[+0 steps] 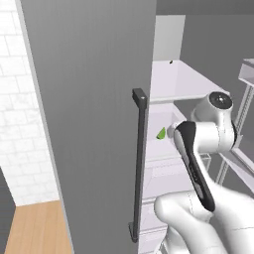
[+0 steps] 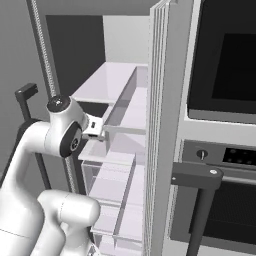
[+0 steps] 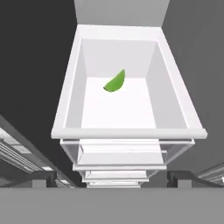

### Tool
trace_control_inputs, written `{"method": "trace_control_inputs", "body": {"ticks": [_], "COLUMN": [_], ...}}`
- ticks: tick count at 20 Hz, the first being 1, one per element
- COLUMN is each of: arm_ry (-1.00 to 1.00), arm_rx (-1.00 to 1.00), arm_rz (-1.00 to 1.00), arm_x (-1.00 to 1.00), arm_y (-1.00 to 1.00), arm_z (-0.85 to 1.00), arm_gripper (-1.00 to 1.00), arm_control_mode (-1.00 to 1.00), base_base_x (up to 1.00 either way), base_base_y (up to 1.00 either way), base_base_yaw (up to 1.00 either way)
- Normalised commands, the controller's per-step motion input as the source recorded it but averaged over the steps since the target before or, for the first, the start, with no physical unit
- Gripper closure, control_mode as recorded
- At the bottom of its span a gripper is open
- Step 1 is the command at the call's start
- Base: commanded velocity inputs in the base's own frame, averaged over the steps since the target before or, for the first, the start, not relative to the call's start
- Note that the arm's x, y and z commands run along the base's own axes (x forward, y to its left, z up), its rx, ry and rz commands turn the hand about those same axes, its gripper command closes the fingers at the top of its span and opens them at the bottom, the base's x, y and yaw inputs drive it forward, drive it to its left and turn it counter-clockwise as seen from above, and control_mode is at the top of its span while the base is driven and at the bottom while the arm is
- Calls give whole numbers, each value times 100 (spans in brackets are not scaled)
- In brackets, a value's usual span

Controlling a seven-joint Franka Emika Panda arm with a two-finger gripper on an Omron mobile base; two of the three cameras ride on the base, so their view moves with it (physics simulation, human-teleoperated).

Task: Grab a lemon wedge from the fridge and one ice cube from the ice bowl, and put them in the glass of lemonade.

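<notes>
and here's the tall flat grey fridge [image 1: 94, 99], its door swung open toward the base, the long dark vertical bar handle [image 1: 139, 163] running down the door's edge in the left base view. inside, white shelves and clear drawers [image 2: 117, 175] stack up one under another. the white arm with dark joints [image 1: 208, 134] is reaching in at shelf height, elbow bent, wrist pointed into the cabinet.

look at the hand view: a white open-topped bin [image 3: 70, 105] sits right below the camera, and there on its pale floor lies the tiny green wedge of lemon [image 3: 115, 82], toward the back wall, left of centre, touching nothing but the floor of the bin. from the left base view the lemon wedge [image 1: 161, 133] peeks out just past the handle, beside the wrist.

the gripper [image 3: 111, 178] hangs above the bin's near edge, its two dark finger tips [image 3: 43, 178] spread far apart at the bottom corners, jaws at their widest, nothing between them. the wedge lies well apart from the tips.

over on the right base view, the black-fronted wall oven [image 2: 225, 60] stands beside the fridge, the fridge door's dark bar handle [image 2: 197, 177] in front of it.
</notes>
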Motion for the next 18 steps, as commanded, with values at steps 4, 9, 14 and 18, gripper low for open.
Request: {"method": "trace_control_inputs", "body": {"ticks": [4, 9, 14, 18], "arm_ry": [12, -1, -6, 0], "arm_rx": [0, 5, 3, 1], "arm_rz": [0, 0, 0, 0], "arm_x": [85, 67, 41, 58], "arm_y": [0, 0, 0, 0], "arm_z": [-63, -63, -20, -5], "arm_gripper": [-100, -100, -100, -100], "arm_control_mode": [-100, -100, -100, -100], "base_base_x": [0, 0, 0, 0], "base_base_y": [0, 0, 0, 0], "base_base_yaw": [0, 0, 0, 0]}}
